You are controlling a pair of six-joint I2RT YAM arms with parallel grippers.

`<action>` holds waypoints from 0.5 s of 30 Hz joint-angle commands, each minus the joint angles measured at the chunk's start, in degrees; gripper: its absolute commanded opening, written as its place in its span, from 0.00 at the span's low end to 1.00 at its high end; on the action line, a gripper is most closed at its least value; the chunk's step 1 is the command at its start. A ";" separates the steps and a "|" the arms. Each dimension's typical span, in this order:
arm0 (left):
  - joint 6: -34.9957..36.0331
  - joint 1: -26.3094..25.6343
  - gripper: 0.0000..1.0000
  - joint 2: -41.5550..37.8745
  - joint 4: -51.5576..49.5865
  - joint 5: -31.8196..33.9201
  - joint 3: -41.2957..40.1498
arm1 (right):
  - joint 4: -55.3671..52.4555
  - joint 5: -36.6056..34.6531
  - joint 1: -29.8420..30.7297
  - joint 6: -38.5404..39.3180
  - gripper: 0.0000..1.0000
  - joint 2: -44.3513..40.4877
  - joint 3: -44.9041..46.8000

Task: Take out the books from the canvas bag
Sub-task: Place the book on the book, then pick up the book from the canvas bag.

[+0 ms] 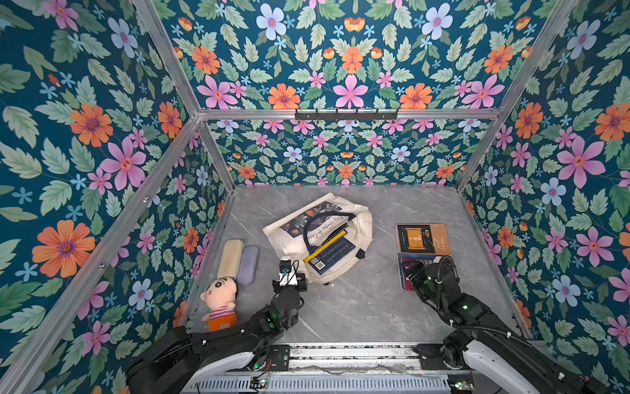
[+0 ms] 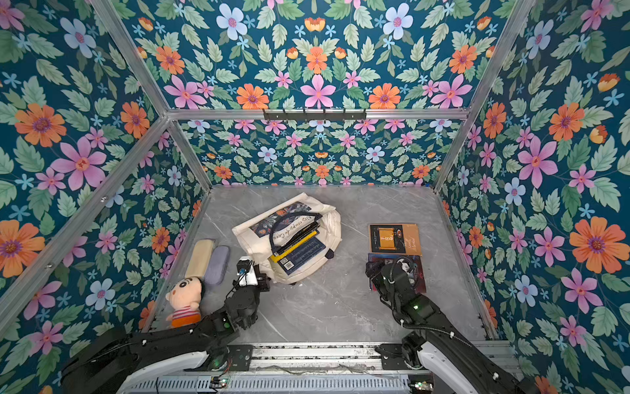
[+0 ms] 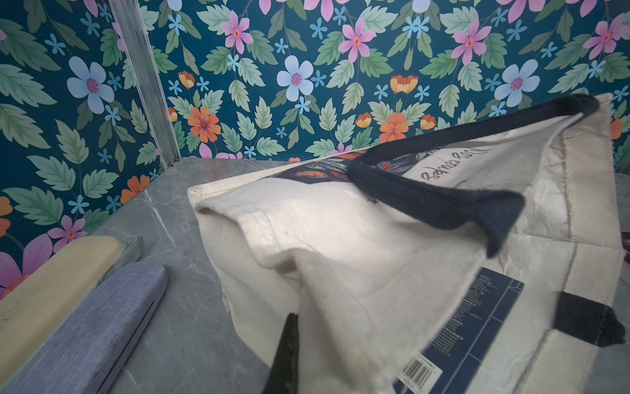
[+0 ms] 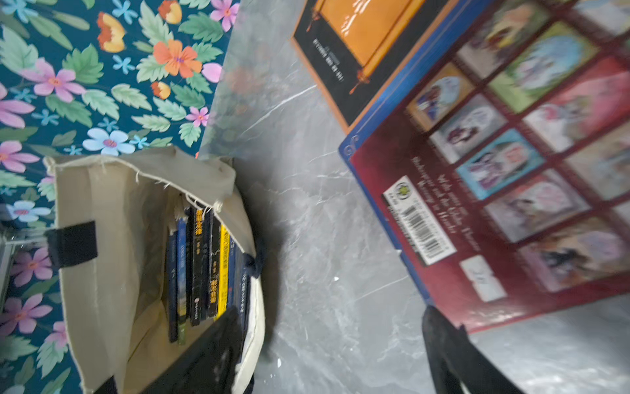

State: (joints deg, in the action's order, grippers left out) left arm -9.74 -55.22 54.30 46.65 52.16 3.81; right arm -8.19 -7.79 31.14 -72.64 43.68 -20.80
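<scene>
Books [image 1: 329,252] in dark blue, black and yellow covers sit stacked inside the cream canvas bag with navy straps [image 1: 289,238], which lies on its side in the middle of the grey marble-patterned worktop [image 1: 358,307], its mouth facing the robot. One dark blue book pokes out past the rim, barcode up.

Far left, from where I stand, a long cream case [image 1: 231,257] and a lavender-grey fabric case [image 1: 248,265] lie side by side. Just in front of them a plush boy doll in a striped shirt [image 1: 220,300] lies on its back.

Next comes the left end effector [image 3: 293,324], pressed together on a bunched fold of the bag's near left edge. Only one black finger [image 3: 286,351] shows in the wrist view; cloth covers the rest.

Right of the bag, well apart from it, two more books lie flat on the worktop: a black-and-tan book with an orange panel [image 1: 422,238] further back, and a red picture book with a blue spine [image 4: 511,204] just in front of it. The right end effector [image 4: 330,337] hangs over the red book's near corner with its fingers spread wide, holding nothing.
</scene>
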 commanded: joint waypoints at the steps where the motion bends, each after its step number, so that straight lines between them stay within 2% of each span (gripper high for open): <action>1: -0.10 0.05 0.00 0.34 0.71 -0.13 0.47 | 6.89 -1.47 3.52 1.23 0.78 4.89 -2.56; 7: 0.06 0.07 0.00 0.30 0.77 -0.02 0.49 | 14.21 -4.71 11.61 2.35 0.76 16.95 -8.84; 10: 0.07 0.03 0.00 0.34 0.81 -0.04 0.40 | 20.38 -2.96 14.19 3.73 0.75 23.23 -11.89; 15: 0.16 0.03 0.00 0.23 0.73 0.05 0.40 | 24.38 -1.11 16.99 4.11 0.74 33.37 -17.81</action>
State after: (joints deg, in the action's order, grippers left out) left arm -9.72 -55.22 54.52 46.68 52.21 3.88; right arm 10.81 -10.02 47.33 -69.08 74.19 -36.69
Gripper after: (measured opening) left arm 0.049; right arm 0.742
